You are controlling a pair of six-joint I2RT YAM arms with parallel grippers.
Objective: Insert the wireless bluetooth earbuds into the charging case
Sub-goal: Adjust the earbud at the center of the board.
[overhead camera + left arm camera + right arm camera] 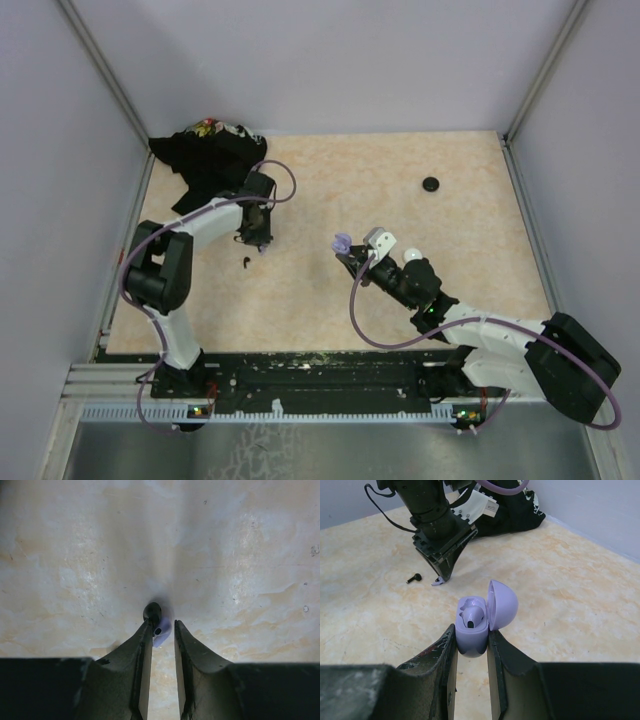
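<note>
Hard to say whether the left gripper [163, 623] really has the lavender earbud [160, 630]. The bud sits right at the fingertips, its dark tip poking out beyond them. It is pressed against one finger, with a sliver of gap beside the other, so I cannot tell if it is pinched or only touched. From overhead only a small lavender speck shows at the fingertips.

The right gripper [471, 632] is plainly clenched on the lavender charging case [476, 640], holding it off the table with the lid [503, 603] swung open. One earbud [472, 616] is seated inside; the rest of the case interior is open to view.

A dark earbud [246, 263] lies loose on the table, just beside the left gripper.

The black cloth [205, 155] is bunched in the far left corner. It has some coloured print I cannot read, and the left arm covers part of it. A small black disc [431, 185] sits alone, far right, well apart from both arms.

The table [400, 300] is beige and marbled, with fine scuffs. Pale grey walls [330, 60] close it in on three sides, and a dark mounting rail [320, 375] runs along the near edge.
</note>
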